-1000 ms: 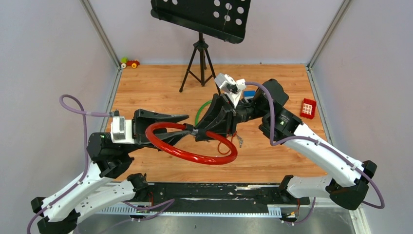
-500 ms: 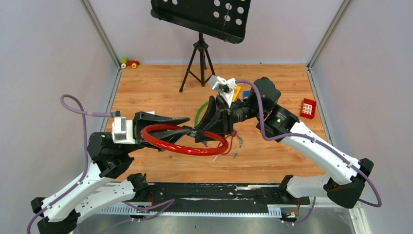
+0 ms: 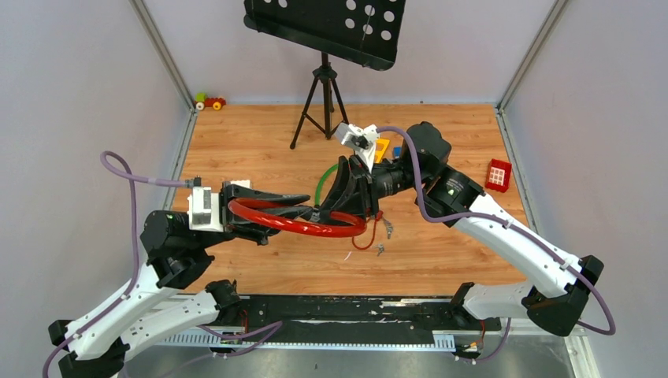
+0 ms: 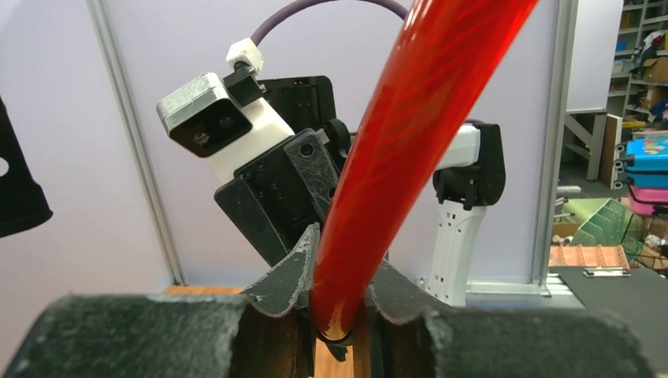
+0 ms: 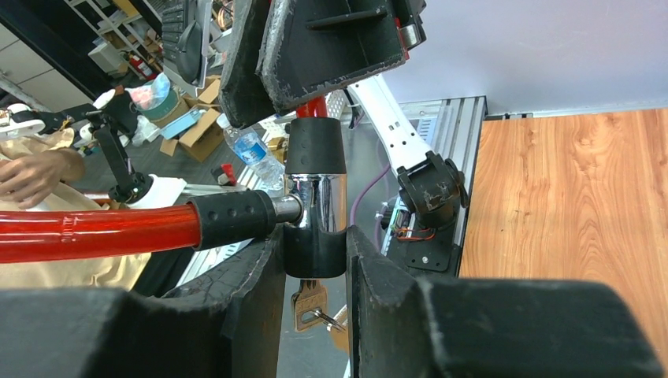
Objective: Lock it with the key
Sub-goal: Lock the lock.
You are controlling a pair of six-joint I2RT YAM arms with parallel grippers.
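Top external view: the red cable (image 3: 303,226) hangs between my two grippers over the table (image 3: 260,142), left of frame centre. A second ago its loop showed as a wide oval sagging toward the bottom of the frame. Now it looks like a flat, narrow ellipse, and its near edge sits higher. My right arm has shifted a little to the left, and my left wrist has come slightly right. A small metal piece (image 3: 380,250) lies on the table, showing where the loop's lower right edge was before.

In the left wrist view my left gripper (image 4: 346,264) has closed in on the cable. Its fingers (image 4: 287,276) press the cable from both sides at the lower centre.

In the right wrist view my right gripper (image 5: 315,253) is clamped on the lock body (image 5: 315,197), as before. The cable's black end enters that body from the left. The key (image 5: 309,305) pokes out beneath it at the bottom centre, between my fingers, with a ring hanging from it.
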